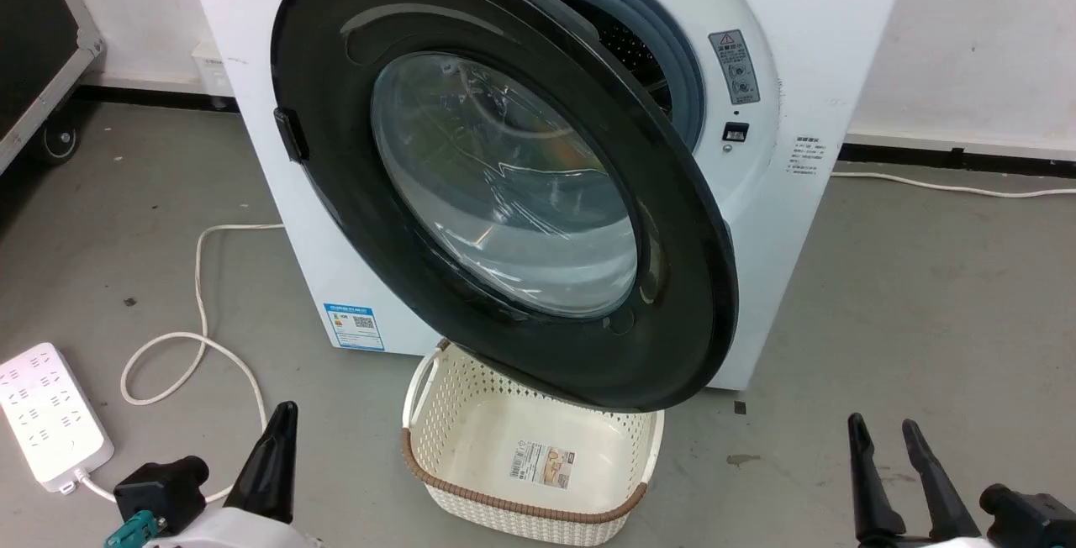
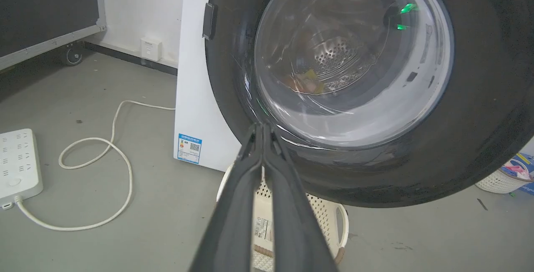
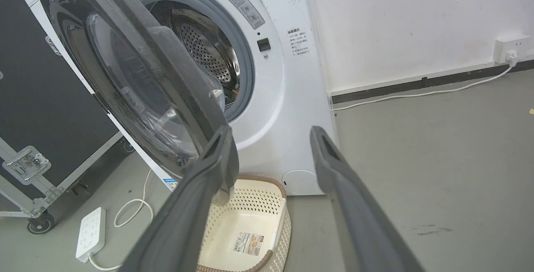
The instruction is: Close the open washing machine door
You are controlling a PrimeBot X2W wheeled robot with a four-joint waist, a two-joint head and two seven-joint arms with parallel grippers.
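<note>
Big washer door [image 1: 336, 220] hangs open above white basket [image 1: 418, 457] on floor [image 1: 925, 279] — left hand [image 1: 287, 410] pinched closed, holding nothing; right hand [image 1: 883, 422] spread wide, empty.

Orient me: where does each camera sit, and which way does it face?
Head: on the head, looking forward and down at door and basket; left gripper lower-left, right gripper lower-right.
Left wrist: on left arm, facing the door's glass; left gripper shut, bottom centre.
Right wrist: on right arm, facing drum mouth past door's edge; right gripper open.
Shared: all show door and basket.
</note>
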